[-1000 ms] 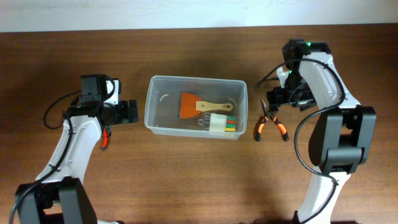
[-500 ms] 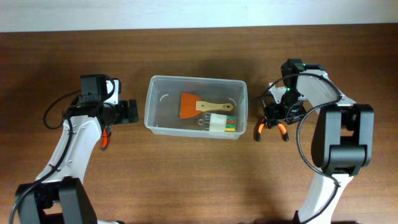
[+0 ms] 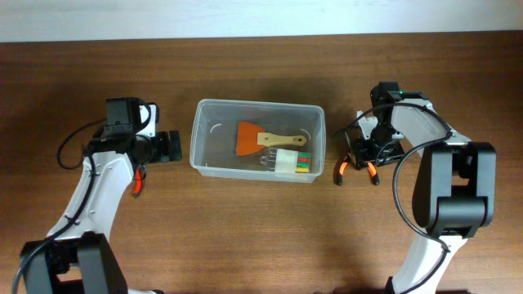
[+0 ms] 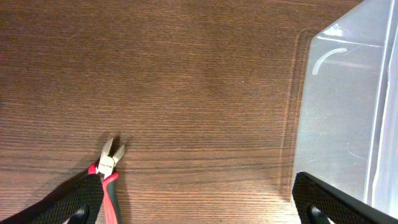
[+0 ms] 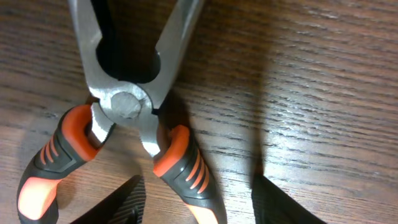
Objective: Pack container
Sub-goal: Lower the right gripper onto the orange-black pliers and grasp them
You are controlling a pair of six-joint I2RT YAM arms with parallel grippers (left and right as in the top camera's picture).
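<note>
Pliers (image 5: 127,106) nose cut by top edge, handle ends by bottom. Container (image 4: 348,124) cropped at right edge; red cutters (image 4: 107,168) handles cut off lower left.

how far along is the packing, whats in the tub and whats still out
Done: an orange scraper and a white block with coloured pieces lie in the container. In hand: the right gripper is open, low over the orange-handled pliers beside the container's right wall, not yet shut on them. Left: those pliers, plus red-handled cutters on the table by the left gripper, which is open and holds nothing.
</note>
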